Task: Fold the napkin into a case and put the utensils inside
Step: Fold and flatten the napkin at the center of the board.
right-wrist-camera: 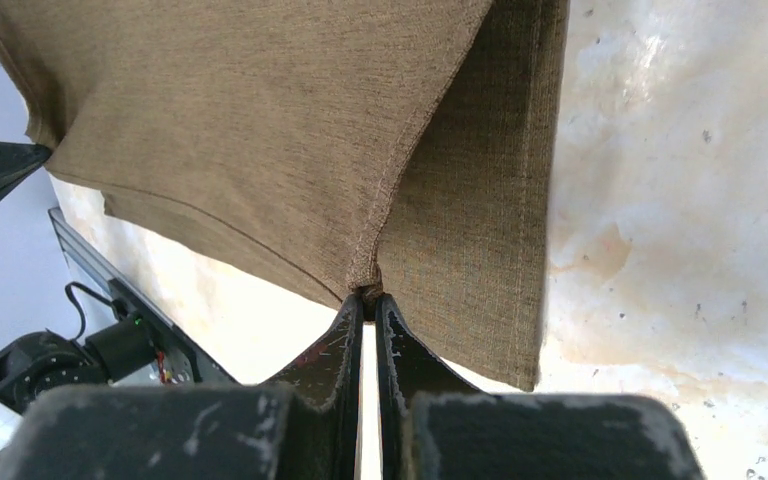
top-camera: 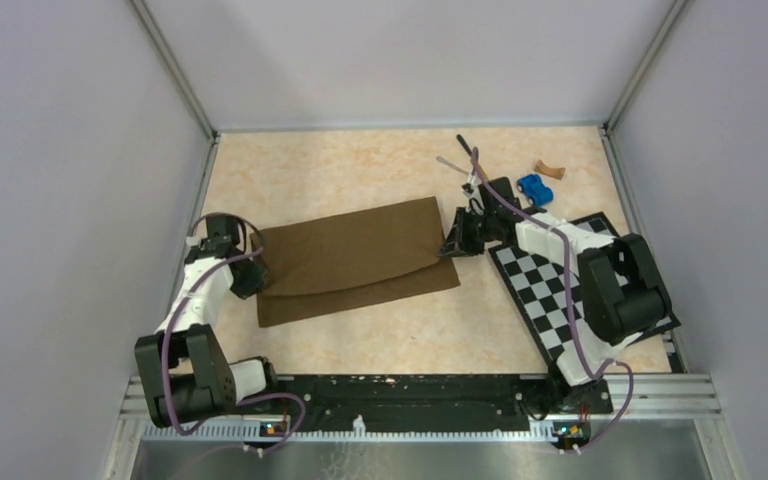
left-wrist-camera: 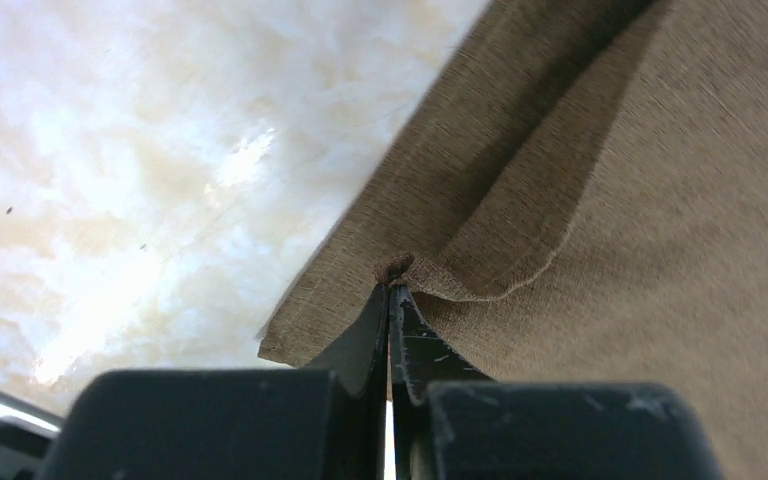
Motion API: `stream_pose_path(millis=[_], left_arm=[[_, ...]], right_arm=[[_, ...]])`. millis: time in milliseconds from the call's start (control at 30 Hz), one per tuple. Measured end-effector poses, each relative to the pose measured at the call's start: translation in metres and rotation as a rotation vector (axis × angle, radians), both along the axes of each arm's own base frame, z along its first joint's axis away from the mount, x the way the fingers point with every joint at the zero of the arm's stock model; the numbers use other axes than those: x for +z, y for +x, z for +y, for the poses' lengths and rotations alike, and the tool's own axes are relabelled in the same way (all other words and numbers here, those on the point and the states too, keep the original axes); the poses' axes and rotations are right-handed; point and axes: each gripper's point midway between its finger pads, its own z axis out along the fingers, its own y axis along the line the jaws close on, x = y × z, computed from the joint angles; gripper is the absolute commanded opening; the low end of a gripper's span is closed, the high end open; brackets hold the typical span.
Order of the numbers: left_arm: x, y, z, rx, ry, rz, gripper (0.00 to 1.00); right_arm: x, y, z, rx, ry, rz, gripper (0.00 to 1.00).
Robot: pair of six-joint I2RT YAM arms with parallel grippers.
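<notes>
The dark brown napkin (top-camera: 350, 255) lies across the middle of the table, folded over, with a strip of the lower layer showing along its near edge. My left gripper (top-camera: 258, 272) is at the cloth's left end. In the left wrist view it (left-wrist-camera: 393, 285) is shut on a pinched hem of the napkin (left-wrist-camera: 610, 200). My right gripper (top-camera: 452, 245) is at the right end, shut (right-wrist-camera: 367, 297) on the upper layer's corner of the napkin (right-wrist-camera: 260, 130). The knife (top-camera: 465, 150) and the silver fork (top-camera: 453, 164) lie at the far right, partly behind the right arm.
A black-and-white checkered board (top-camera: 570, 290) lies under the right arm. A blue toy car (top-camera: 534, 187) and a small brown piece (top-camera: 550, 170) sit at the far right. Grey walls enclose the table on three sides.
</notes>
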Motion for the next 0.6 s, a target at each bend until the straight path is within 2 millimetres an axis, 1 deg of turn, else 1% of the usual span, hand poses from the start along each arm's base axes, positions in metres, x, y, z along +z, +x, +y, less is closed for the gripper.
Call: stream_pose_path(millis=[133,267,467,600], left_arm=[[-0.004,-0.008,0.004,0.078,0.009,0.031,0.00],[-0.004,-0.009,0.003,0.105,-0.003,0.028,0.00],[0.010,-0.012,0.004,0.152,0.003,-0.017,0.00],[0.021,-0.014,0.003,0.197,-0.011,-0.069,0.00]], right_arm=[[0.001,-0.005,-0.001,0.006,0.006,-0.002,0.00],[0.005,-0.005,-0.001,0.014,0.010,-0.014,0.00],[0.017,-0.006,-0.002,0.023,0.017,-0.049,0.00],[0.015,-0.011,-0.003,0.029,0.017,-0.043,0.00]])
